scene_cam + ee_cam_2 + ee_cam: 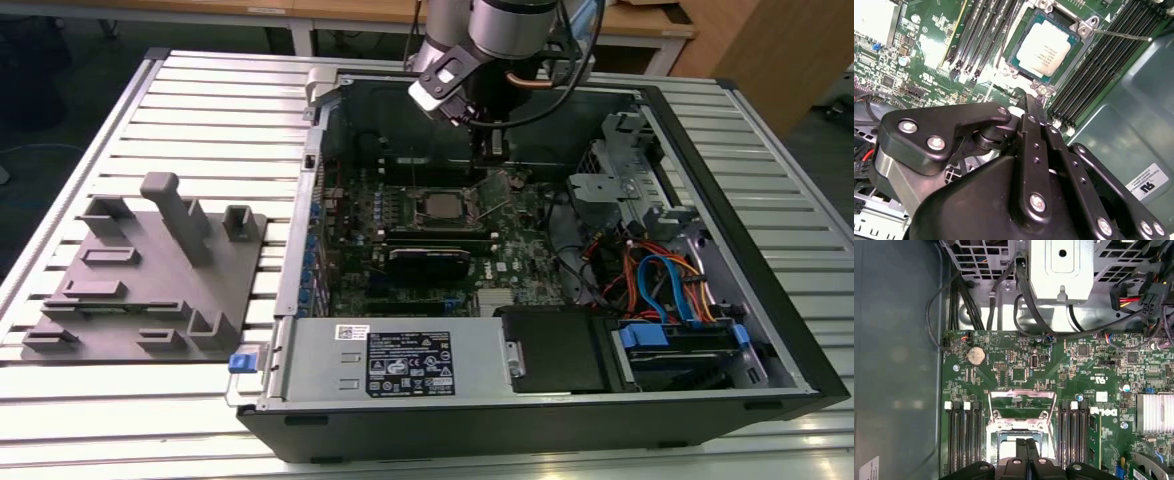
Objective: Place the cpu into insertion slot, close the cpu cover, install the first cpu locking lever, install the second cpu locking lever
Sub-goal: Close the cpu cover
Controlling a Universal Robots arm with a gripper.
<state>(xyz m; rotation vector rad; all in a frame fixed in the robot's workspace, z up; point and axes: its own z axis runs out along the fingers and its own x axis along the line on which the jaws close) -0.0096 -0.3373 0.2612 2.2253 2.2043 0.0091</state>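
From the exterior view, the open computer case (534, 425) lies on the slatted bench (200, 110), towards the edge on the exterior view's right. A grey moulded fixture (147, 270) sits near the opposite edge. The arm reaches down inside the case by its far wall. The gripper (490, 152) hangs over the motherboard (514, 265), near the insertion slot (415, 205) but apart from it. The cpu (441, 207) shows as a pale square in that slot.

In the second wrist view the two fingers (1026, 130) are pressed together with nothing between them. Their tips (1030, 97) are just beside the slot's near corner (1041, 90). The cpu (1046, 47) lies flat in the slot with its silver top up, beyond the fingertips and untouched. A thin locking lever (1124, 35) runs from one corner out over the memory slots (1104, 65).

In the first wrist view the closed fingertips (1026, 442) hide the middle of the slot (1004, 434). Beyond it the cpu cover (1023, 393) appears swung open, with green board showing through its square cut-out. I cannot tell whether the tips touch anything.
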